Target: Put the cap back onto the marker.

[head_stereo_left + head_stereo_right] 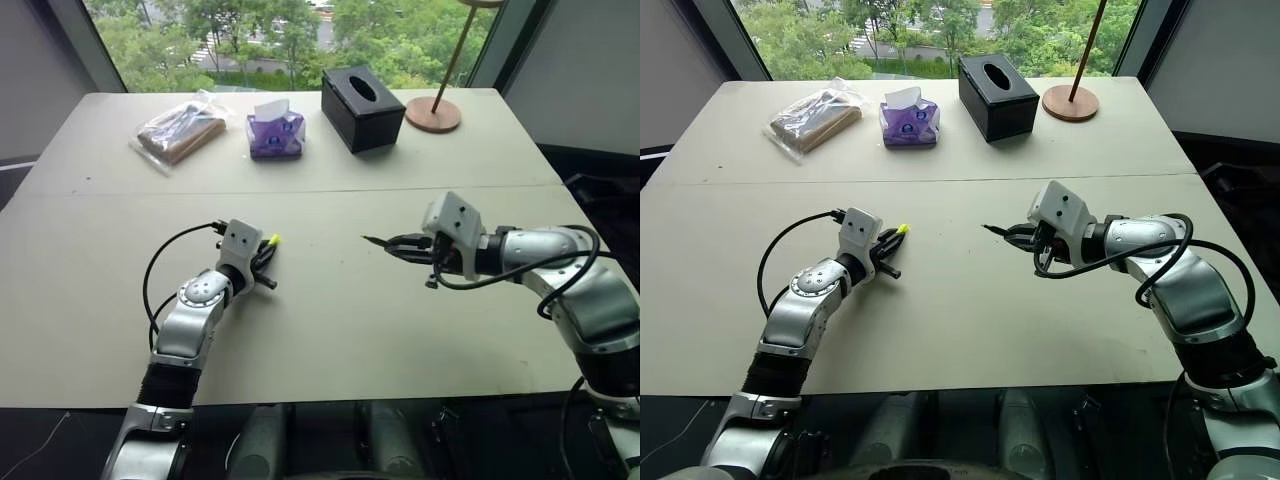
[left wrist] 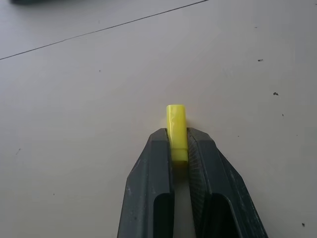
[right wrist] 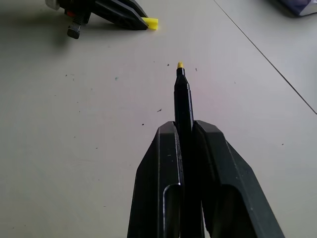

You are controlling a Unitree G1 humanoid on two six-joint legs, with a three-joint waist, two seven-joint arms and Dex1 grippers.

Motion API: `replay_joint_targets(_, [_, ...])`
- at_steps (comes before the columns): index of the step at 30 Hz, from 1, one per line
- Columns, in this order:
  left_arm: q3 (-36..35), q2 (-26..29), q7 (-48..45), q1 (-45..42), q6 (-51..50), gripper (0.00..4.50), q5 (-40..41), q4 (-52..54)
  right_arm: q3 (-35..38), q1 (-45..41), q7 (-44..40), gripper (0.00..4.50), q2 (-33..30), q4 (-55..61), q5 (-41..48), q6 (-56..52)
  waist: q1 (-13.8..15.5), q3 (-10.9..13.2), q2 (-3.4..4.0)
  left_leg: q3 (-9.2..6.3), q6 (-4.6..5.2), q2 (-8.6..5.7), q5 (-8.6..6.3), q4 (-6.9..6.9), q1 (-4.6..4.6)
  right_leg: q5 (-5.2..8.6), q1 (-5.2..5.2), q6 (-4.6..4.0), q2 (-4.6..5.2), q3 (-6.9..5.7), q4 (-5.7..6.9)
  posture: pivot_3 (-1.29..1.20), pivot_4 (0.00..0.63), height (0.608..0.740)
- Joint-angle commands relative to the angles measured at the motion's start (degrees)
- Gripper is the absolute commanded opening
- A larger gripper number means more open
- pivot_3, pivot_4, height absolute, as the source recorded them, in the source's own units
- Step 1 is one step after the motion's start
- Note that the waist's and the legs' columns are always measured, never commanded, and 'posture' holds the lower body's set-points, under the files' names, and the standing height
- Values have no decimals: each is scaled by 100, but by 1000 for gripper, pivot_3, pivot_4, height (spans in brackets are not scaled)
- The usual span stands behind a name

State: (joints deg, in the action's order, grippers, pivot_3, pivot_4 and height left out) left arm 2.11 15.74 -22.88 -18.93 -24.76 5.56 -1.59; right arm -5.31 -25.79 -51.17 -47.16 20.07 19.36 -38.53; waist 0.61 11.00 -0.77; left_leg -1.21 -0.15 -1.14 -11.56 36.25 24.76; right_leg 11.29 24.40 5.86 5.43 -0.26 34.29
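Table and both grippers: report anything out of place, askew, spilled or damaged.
Nothing stands out. The left gripper is shut on the cap, the right gripper on the marker, whose tip is bare. Nothing on the table is spilled or tipped over.

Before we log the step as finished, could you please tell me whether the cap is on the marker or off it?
Off. The cap sits pinched in the left claw, while the marker with its yellow tip bare is held in the right claw, well apart.
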Motion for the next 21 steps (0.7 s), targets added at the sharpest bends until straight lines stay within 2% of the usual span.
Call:
replay_joint_targets(1, [-145,214,-192,-146,111,14,84,-28,192,-51,-21,0,-49,189,65,28,1,0,0,0,0,0,0,0,0,0,0,0,0,0,0,0,150,740])
replay_joint_targets(4, [-296,640,-929,-495,338,14,388,-117,160,-148,-202,0,-156,100,54,115,5,3,-3,0,0,0,0,0,0,0,1,-1,-2,0,0,0,150,740])
replay_joint_targets(7, [-230,1555,-2527,-1074,454,14,762,-538,99,-390,-570,0,-312,-192,-13,377,-1,5,-4,1,0,-1,0,-1,3,0,6,-2,-5,-1,-1,0,150,740])
replay_joint_targets(11, [-145,2176,-3893,-2025,662,14,1046,-1315,-30,-767,-791,0,-277,-596,-159,685,4,4,-1,7,-1,0,-1,-3,9,-1,9,-5,-4,-1,-11,0,150,740])
replay_joint_targets(16, [126,2169,-5063,-2855,712,14,1200,-1800,-172,-1083,-932,0,-119,-827,-256,900,3,6,-4,6,0,-3,0,-1,29,-1,18,-2,3,-1,-17,0,150,740])
replay_joint_targets(21, [403,1909,-5658,-3224,947,14,1148,-2060,-212,-1271,-1041,0,-39,-873,-273,939,-3,6,-5,8,2,-12,1,0,35,-1,24,3,-2,-1,-12,0,150,740])
